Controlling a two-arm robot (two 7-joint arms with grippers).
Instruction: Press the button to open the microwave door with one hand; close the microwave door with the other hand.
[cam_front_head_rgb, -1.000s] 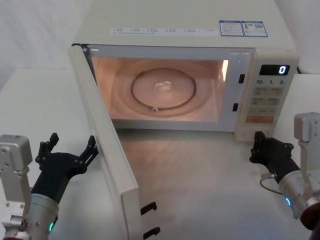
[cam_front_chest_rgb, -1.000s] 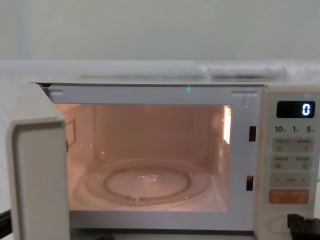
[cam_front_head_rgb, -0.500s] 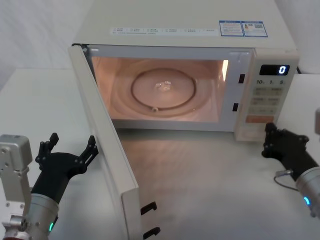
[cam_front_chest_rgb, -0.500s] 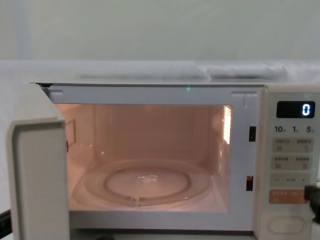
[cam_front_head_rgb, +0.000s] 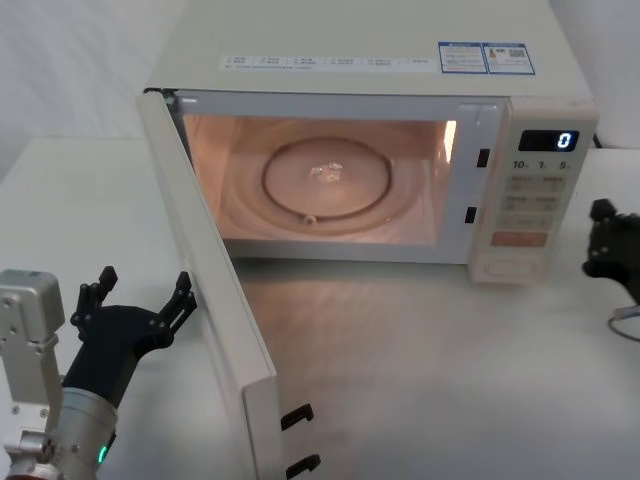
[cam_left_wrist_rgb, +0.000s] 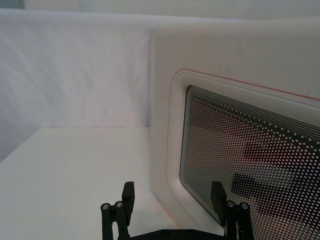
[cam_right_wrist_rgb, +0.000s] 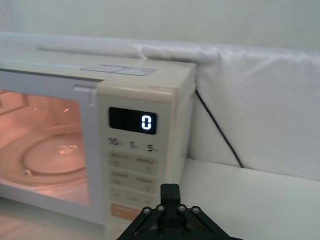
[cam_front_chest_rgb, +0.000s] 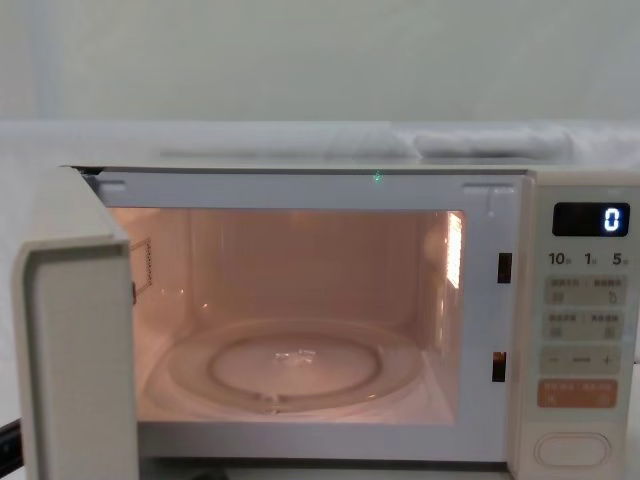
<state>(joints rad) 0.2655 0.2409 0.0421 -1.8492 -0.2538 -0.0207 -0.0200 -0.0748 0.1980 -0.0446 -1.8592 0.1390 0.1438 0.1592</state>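
Closest to you, your left claw (cam_front_head_rgb: 138, 300) sits low at about 8 o'clock in the head view, fingers spread wide apart and holding nothing, just beside the outer face of the microwave door (cam_front_head_rgb: 210, 300). Through the left wrist camera you can see its fingertips (cam_left_wrist_rgb: 128, 192) framing the door's dotted window (cam_left_wrist_rgb: 250, 160), close but not touching as far as you can tell. The door hangs swung wide open, hinged on the left, its free edge pointing back at you over the white table (cam_front_head_rgb: 400, 370). Your right claw (cam_front_head_rgb: 612, 245) is out at 3 o'clock, off to the right of the control panel (cam_front_head_rgb: 530, 195) and clear of it; its fingers look closed together. The button (cam_front_chest_rgb: 572, 449) sits at the panel's bottom, untouched. Farther back, the cavity glows orange with the glass turntable (cam_front_head_rgb: 325, 180) inside, and the display (cam_front_chest_rgb: 592, 219) reads 0.
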